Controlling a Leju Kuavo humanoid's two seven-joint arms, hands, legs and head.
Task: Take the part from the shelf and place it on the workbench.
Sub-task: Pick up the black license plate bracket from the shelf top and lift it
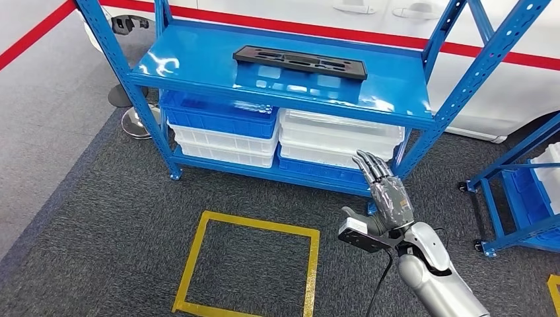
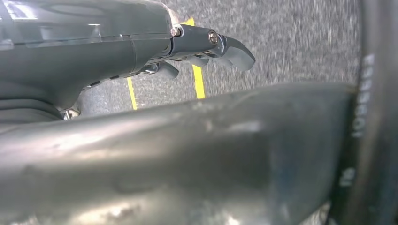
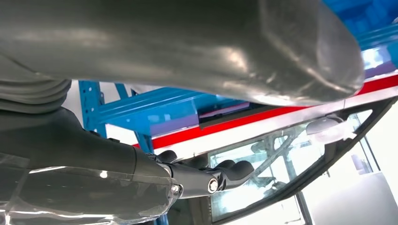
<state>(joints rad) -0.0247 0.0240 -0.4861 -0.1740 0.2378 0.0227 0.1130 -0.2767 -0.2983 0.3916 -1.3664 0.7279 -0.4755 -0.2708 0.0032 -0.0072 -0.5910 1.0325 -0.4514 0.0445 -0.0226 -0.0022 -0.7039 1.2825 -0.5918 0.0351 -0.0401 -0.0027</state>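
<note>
— Where is the part (image 1: 300, 62) seen?

— It is seen lying flat on the top board of the blue shelf (image 1: 198, 69). It is long, black and has holes cut in it. It is touched by nothing.

— What is kept under that board?

— Bins are stacked there. Blue bins (image 1: 218, 113) and white bins (image 1: 340, 135) are set side by side on the low board.

— What can be said of the right hand (image 1: 383, 191)?

— It is held up in front of the shelf, near the low right corner, well apart from the part. The fingers (image 1: 371, 165) are stretched out and spread a little. Nothing is held in it. In the right wrist view the fingers (image 3: 237, 169) are seen straight too, with the shelf and a red stripe beyond them.

— And the left hand (image 2: 206, 47)?

— It is seen in the left wrist view, hanging over the grey floor. The fingers (image 2: 234, 51) are stretched out with gaps between them. Nothing is held there either.

— What is marked on the floor?

— A yellow square (image 1: 247, 267) is taped on the dark carpet, in front of the shelf. A second blue rack (image 1: 522, 198) is seen at the right edge.
</note>
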